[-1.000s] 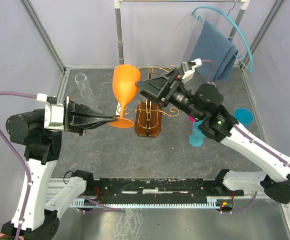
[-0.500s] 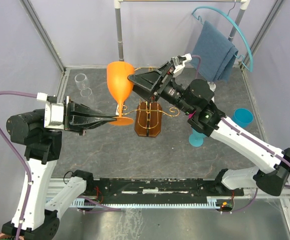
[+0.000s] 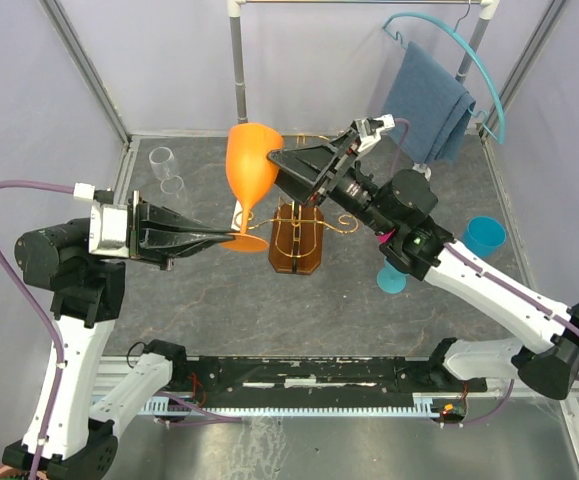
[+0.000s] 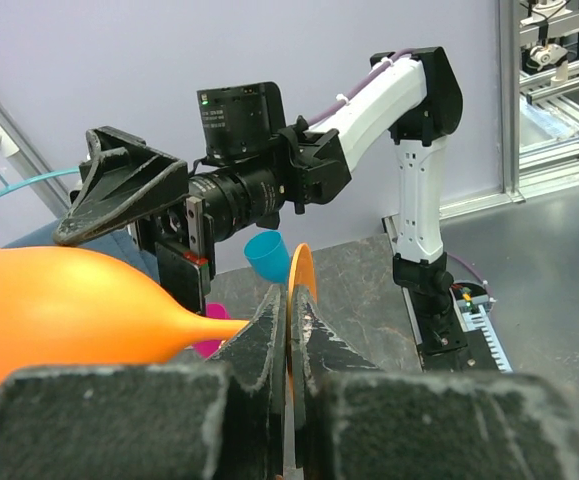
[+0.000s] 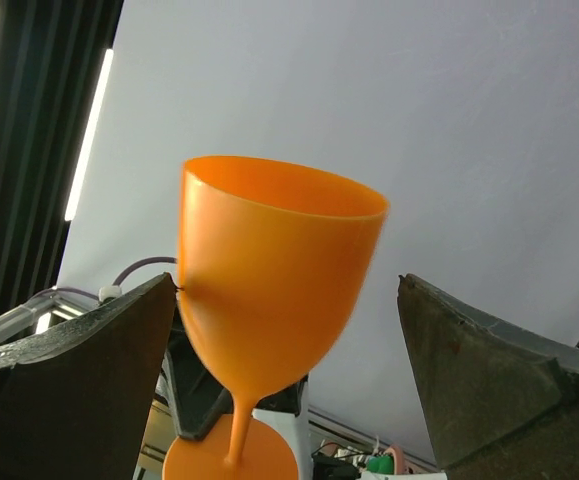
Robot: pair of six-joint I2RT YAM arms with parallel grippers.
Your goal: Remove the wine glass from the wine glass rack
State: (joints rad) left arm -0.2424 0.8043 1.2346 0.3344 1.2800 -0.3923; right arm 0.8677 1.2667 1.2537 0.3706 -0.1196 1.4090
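Lavender walls close in a grey speckled table [image 3: 219,310], with the wine glass rack [image 3: 296,238] standing just beyond centre on its brown rectangular base with cut corners. The orange wine glass [image 3: 249,170] is roughly upright, just beside the rack at its 9 o'clock. It hangs in the air, not on the gold wire arms, though the overhead view cannot show whether its bowl clears the top tier.

The left gripper [image 3: 231,238] is pinched tight on the rim of the glass's round foot and carries it from the 9 o'clock side. The right gripper [image 3: 281,168] comes in from 3 o'clock with its jaws spread wide and nothing in them. In the right wrist view the bowl sits between its two fingers without touching either.

As I judge it, the lift off the rack is already done. What is in hand looks like a handover or a steadying grasp on the bowl. The next move calls for a gentle, centred closing, since a grip on the thin edge of the foot gives the glass plenty of room to swing.

Nothing can be seen inside the orange glass. A clear glass [image 3: 165,166] at 10 o'clock looks empty, as does a teal cup [image 3: 485,236] at 3 o'clock. Another teal piece [image 3: 393,277] sits half hidden under the right arm, so its contents cannot be told.
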